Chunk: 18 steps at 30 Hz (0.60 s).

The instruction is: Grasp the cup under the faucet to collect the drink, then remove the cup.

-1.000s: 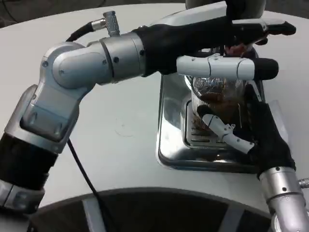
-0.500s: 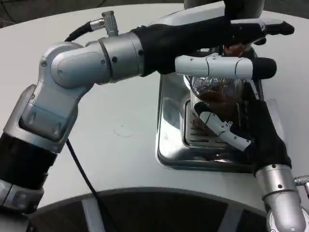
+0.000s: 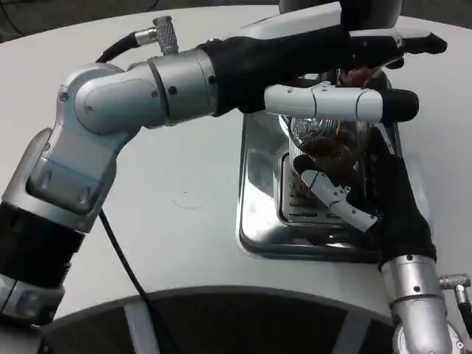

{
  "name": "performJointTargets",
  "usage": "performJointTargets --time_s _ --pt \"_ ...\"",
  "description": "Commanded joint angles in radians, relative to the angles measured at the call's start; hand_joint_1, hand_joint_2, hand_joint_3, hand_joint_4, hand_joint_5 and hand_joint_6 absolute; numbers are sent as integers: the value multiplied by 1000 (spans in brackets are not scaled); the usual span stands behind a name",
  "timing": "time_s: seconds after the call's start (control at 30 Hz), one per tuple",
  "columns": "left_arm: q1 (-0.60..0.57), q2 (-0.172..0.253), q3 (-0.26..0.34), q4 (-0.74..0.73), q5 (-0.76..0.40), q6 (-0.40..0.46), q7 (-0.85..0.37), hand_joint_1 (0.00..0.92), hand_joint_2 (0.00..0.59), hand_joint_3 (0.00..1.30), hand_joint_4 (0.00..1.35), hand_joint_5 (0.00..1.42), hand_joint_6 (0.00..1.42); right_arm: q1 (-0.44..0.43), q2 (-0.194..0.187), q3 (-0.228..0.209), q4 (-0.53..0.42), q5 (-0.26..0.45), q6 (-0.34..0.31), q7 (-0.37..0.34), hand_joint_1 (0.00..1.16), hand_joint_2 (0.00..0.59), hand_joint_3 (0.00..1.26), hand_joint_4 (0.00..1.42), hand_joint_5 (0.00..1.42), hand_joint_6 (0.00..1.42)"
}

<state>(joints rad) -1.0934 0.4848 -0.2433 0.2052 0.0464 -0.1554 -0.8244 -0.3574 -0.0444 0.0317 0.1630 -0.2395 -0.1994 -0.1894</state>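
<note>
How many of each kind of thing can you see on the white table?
Robot hands: 2, left hand and right hand
Clear plastic cup with brown drink: 1
Shiny metal drip tray: 1
Total: 4

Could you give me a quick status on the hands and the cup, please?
Right hand grips cup on drip tray. Left hand up at the dispenser, grip unclear. Brown drink in cup. Left fingers cross above the cup.

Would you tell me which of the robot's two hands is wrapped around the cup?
The right hand holds the clear cup on the drip tray; the left hand reaches across above it.
</note>
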Motion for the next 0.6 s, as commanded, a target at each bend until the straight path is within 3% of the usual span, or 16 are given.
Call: performJointTargets --time_s 0.03,0.6 --pt "31 21 -22 19 30 6 -41 0 76 108 19 86 115 -1 16 9 30 -7 -23 -25 714 223 131 195 217 13" --pt "66 34 -6 -12 27 13 -23 0 66 108 34 94 123 6 57 15 72 -29 -96 -135 732 234 280 347 346 124"
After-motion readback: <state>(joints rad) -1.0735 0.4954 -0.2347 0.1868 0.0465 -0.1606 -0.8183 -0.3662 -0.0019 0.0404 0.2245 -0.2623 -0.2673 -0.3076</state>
